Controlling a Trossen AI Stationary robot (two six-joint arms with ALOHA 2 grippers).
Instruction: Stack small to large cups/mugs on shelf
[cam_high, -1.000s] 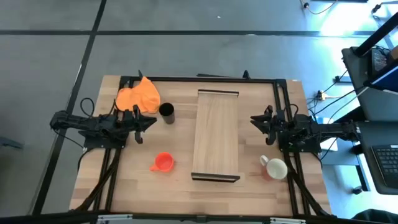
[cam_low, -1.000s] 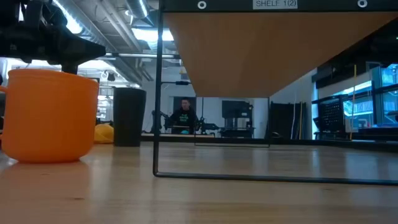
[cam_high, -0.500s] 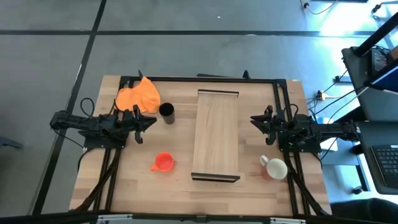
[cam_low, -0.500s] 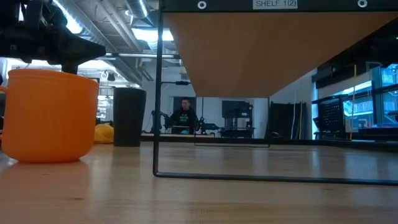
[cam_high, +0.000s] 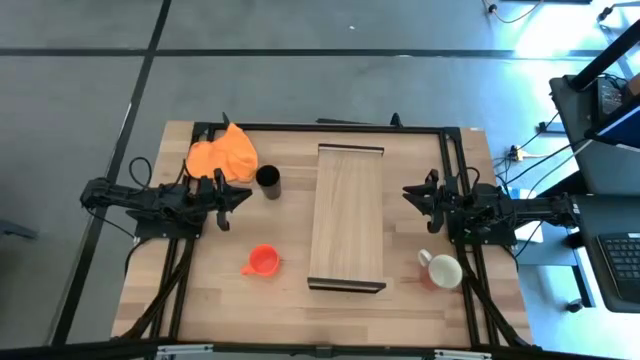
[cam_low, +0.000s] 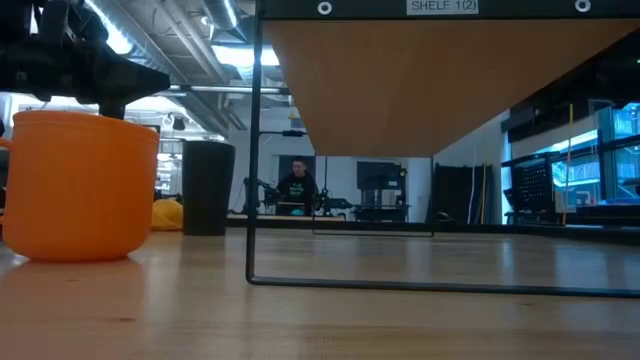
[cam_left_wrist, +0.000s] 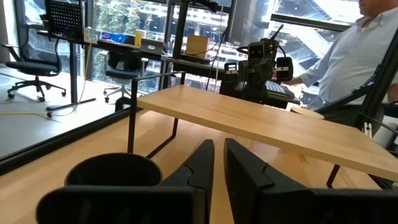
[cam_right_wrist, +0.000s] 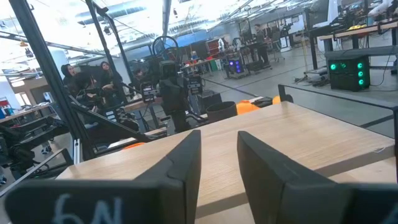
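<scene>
Cups sit scattered around the shelf (cam_high: 348, 218), whose near bracket reads "SHELF 1(2)" in the low view. The black cup (cam_high: 268, 181) and orange mug (cam_high: 262, 261) stand on its left side, the white-and-red mug (cam_high: 443, 270) near the table's right front. The left gripper (cam_high: 243, 195) hovers just beside the black cup, fingers (cam_left_wrist: 200, 163) barely parted, holding nothing. The right gripper (cam_high: 410, 194) waits right of the shelf, slightly open, empty.
</scene>
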